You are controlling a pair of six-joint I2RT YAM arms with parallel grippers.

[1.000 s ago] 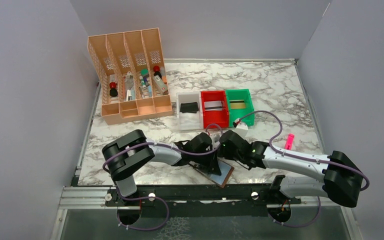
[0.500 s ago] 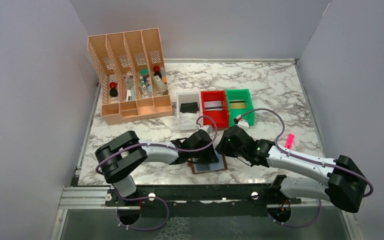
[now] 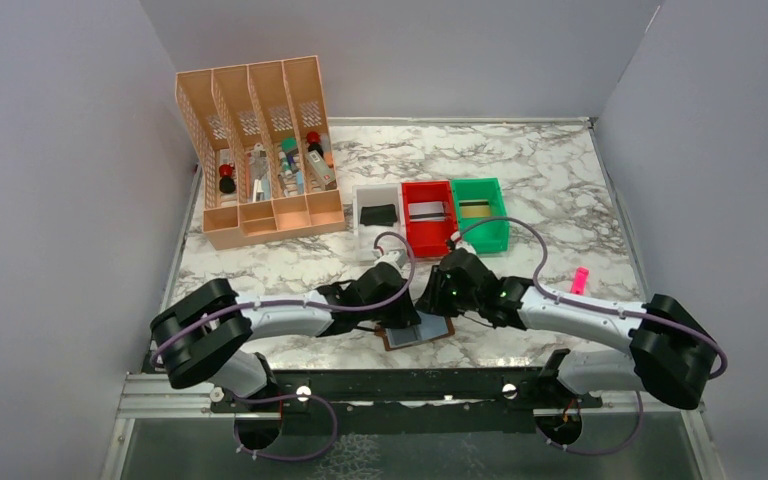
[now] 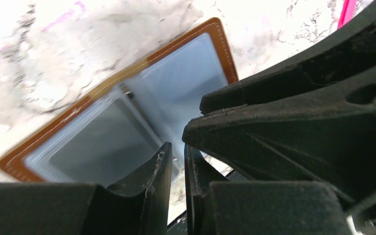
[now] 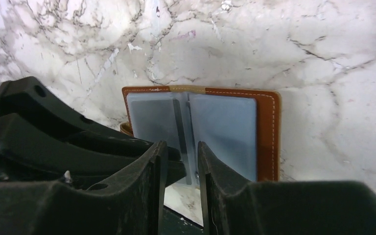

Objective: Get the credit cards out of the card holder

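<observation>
Right fingers (image 5: 144,169) hang slightly parted over the card holder (image 5: 267,132), which lies open near the table (image 5: 323,73) edge. The left fingers (image 4: 147,181) pinch nothing. Catching a slick sleeve instead of the credit cards (image 4: 100,144) could drag the holder off.

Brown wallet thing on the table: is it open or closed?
Open. The small brown leather card holder lies spread flat on the white marble table, both shiny grey-blue sleeves facing up.
</observation>
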